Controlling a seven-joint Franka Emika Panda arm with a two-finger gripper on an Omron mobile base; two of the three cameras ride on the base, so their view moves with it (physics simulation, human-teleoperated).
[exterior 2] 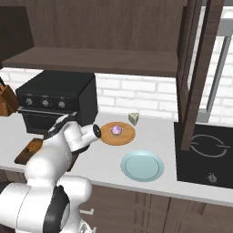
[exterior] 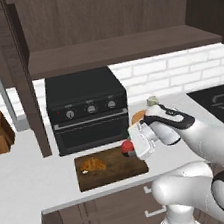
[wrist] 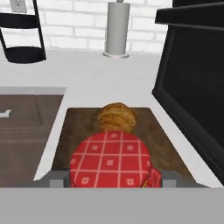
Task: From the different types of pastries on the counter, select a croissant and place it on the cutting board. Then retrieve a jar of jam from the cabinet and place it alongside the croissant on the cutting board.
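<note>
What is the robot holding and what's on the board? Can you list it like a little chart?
held item: jar of jam, red with a checked top, between the end effector fingers
held item position: over the cutting board, at its right end
on the board: croissant, golden brown, lying flat
beside the board: black oven on the counter
round wooden plate: holds the pink-purple pastry
blue plate: bare
task stage: croissant placed, jar not yet set down
</note>
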